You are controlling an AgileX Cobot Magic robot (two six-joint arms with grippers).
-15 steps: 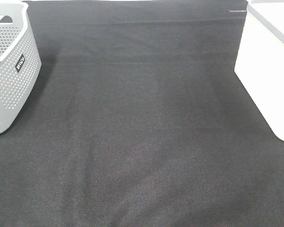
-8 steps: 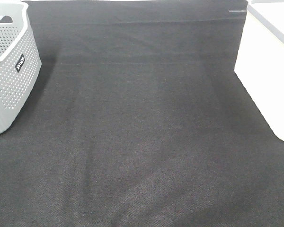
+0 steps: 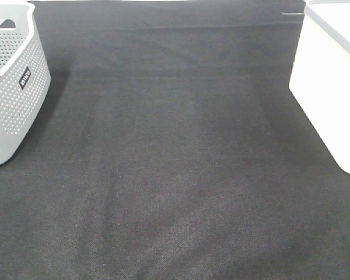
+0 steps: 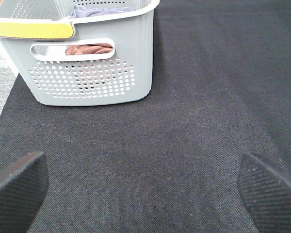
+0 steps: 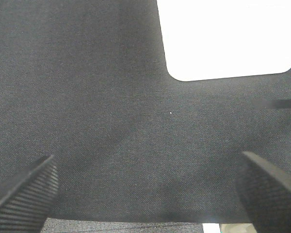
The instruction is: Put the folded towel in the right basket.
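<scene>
The left gripper [image 4: 145, 194] has its fingers [image 4: 17, 187] spread wide apart, holding nothing, with bare black cloth between them. The right gripper [image 5: 145, 191] is the same: its ribbed fingers [image 5: 24, 191] stand wide apart and empty above the dark counter [image 3: 181, 163]. Ahead of the left fingers stands a grey perforated basket [image 4: 87, 63] with a yellow strip along its near rim. Through its handle slot a reddish-brown towel [image 4: 89, 49] shows, and a greyish-purple cloth [image 4: 102, 10] lies higher inside. Ahead of the right fingers stands the white right basket [image 5: 223, 36], plain-sided and seen only from outside, so what it contains cannot be told. From the high camera the counter between the two baskets is bare, and neither arm appears in that view. Nothing has changed across the last second: the counter and both baskets look exactly alike in each high view. That suggests a pause, either before a towel is fetched from the grey basket or after one has gone in; which cannot be told. A small dark label [image 3: 24, 77] on the grey basket's side carries white lettering, too small to read.
</scene>
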